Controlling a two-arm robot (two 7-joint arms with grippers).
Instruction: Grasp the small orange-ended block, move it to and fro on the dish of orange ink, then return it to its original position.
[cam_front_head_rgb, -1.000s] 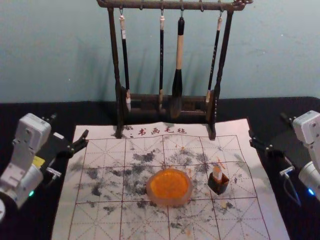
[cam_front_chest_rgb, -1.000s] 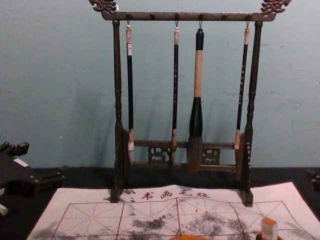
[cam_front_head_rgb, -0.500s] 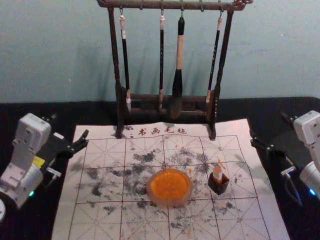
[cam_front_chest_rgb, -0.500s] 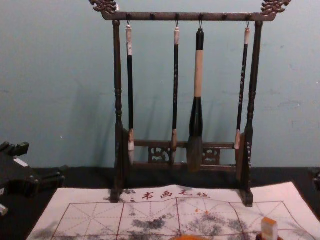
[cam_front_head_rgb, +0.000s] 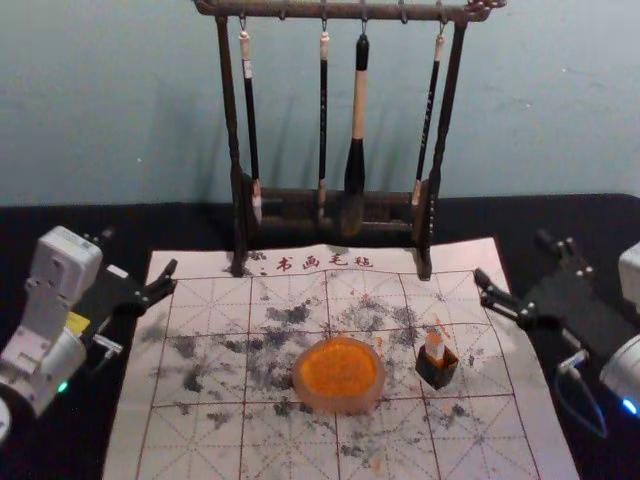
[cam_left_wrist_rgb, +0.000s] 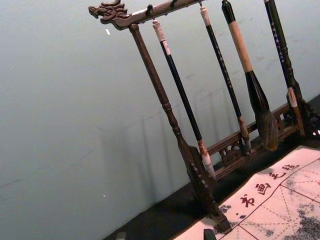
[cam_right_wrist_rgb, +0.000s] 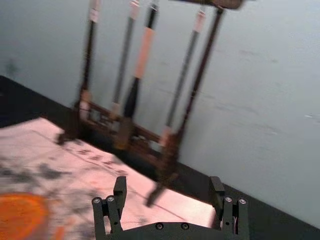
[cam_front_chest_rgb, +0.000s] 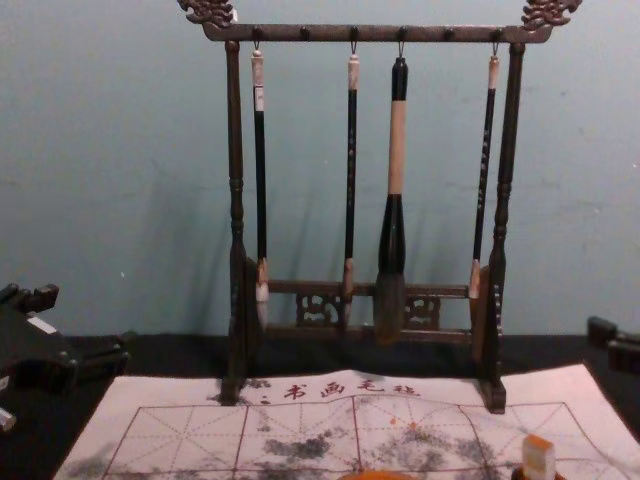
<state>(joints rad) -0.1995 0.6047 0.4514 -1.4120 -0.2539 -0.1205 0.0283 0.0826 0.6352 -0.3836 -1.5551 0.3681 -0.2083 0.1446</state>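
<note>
right hand (cam_front_head_rgb: 513, 260): wide | right of mat (cam_front_head_rgb: 195, 445) | left hand (cam_front_head_rgb: 139, 252): wide | left of mat

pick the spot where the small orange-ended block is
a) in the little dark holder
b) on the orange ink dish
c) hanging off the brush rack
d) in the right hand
a: the block pokes up out of the dark holder, to the right of the ink dish.

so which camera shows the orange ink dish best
The head view: it shows the dish whole, ink and rim. The chest view catches a sliver of orange; the right wrist view shows part of the dish, cut off.
</note>
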